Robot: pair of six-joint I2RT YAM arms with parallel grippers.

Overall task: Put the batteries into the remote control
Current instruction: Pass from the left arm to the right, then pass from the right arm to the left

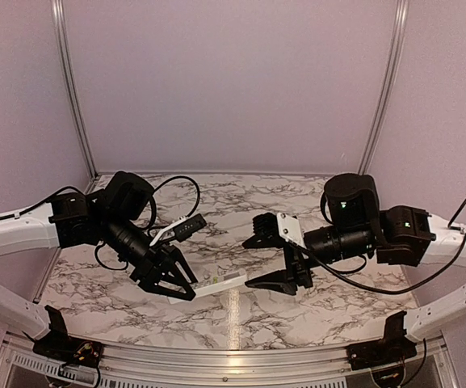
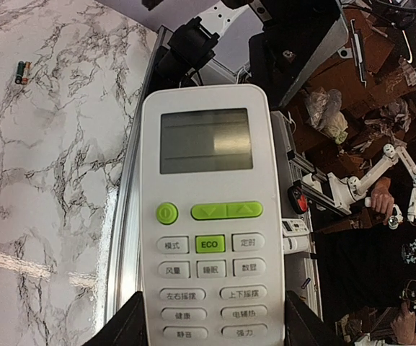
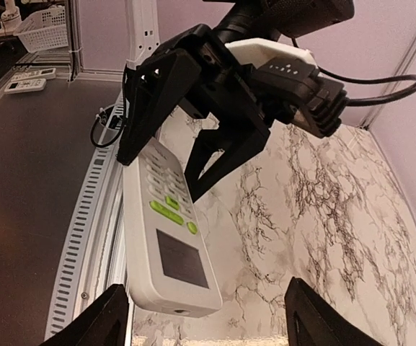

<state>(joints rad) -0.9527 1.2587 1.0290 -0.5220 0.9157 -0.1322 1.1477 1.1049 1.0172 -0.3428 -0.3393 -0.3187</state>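
The white remote control (image 2: pixel 211 216) is held in the air by its button end, display and buttons facing the left wrist camera. My left gripper (image 2: pixel 213 299) is shut on its two long sides; in the top view it (image 1: pixel 186 288) holds the remote (image 1: pixel 223 282) level, high over the table's front. The remote's free display end (image 3: pixel 171 249) reaches into the gap of my right gripper (image 3: pixel 206 288), which is open and empty (image 1: pixel 258 263), near its left finger without touching. Two small dark batteries (image 2: pixel 22 72) lie side by side on the marble, away from both grippers.
The marble table (image 1: pixel 216 202) has an aluminium rail (image 1: pixel 233 354) along its front edge, under the remote in the left wrist view (image 2: pixel 125 238). Pale walls with metal posts (image 1: pixel 71 89) close the back and sides. Cables hang from both arms.
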